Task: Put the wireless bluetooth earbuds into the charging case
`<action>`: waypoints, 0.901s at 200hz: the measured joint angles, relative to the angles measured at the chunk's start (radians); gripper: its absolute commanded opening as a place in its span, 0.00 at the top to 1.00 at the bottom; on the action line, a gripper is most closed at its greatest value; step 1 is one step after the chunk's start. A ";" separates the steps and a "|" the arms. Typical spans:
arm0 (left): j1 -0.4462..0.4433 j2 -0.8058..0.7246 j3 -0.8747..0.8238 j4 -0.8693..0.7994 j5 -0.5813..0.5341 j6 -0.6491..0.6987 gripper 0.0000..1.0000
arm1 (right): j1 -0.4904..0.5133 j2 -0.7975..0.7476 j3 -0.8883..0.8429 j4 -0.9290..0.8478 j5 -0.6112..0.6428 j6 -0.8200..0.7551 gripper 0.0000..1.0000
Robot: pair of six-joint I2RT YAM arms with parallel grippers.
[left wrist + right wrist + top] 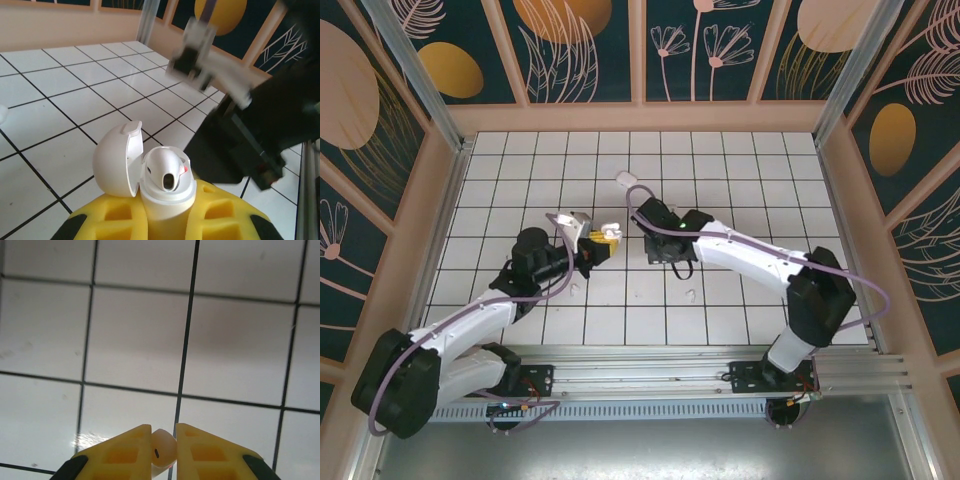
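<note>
The right gripper (163,433) has its fingers (135,452) clamped on an earbud (162,447). The earbud is pinched at the very tips, with its rounded end poking out toward the tiles (135,340). The left gripper (167,220) is clamped on the case (167,199), which it holds upright with the lid (117,160) swung back to the left. A seated earbud (168,174) fills one pocket. The other pocket is hard to make out, and I judge it free.

The step in hand looks like bringing the held earbud over the open case and seating it. To do it well:
- The left gripper should keep the case steady and level.
- The right gripper should turn the earbud stem down and line it up with the free pocket.
- It should come in from above, on the side away from the lid, so the fingers do not knock the lid shut.
- It should let go only once the earbud sits in the pocket. The grip is at the tips, so a sideways nudge could flick the earbud out.

From above, the two grippers are near each other mid-floor, and the wrists have little room between them. Around them the tiles give plenty of space. Two loose earbuds (690,296) lie nearer the bases, apart from both grippers. A second case (625,181) lies farther out. The walls (450,190) are well apart from the work.
</note>
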 measured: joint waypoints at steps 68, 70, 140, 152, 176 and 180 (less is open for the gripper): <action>0.000 0.047 0.058 0.013 0.097 0.011 1.00 | -0.002 -0.236 -0.005 0.138 0.021 -0.134 0.87; 0.000 0.050 0.060 0.015 0.102 0.010 1.00 | -0.002 -0.245 -0.008 0.148 0.018 -0.140 0.87; 0.000 0.107 0.117 0.057 0.240 -0.051 1.00 | -0.018 -0.405 -0.145 0.484 -0.158 -0.310 0.87; 0.000 0.111 0.125 0.065 0.265 -0.066 1.00 | -0.032 -0.405 -0.165 0.534 -0.206 -0.334 0.86; 0.000 0.115 0.137 0.087 0.313 -0.100 1.00 | -0.055 -0.405 -0.200 0.614 -0.300 -0.372 0.86; 0.000 0.116 0.140 0.089 0.319 -0.107 1.00 | -0.057 -0.405 -0.203 0.623 -0.314 -0.380 0.86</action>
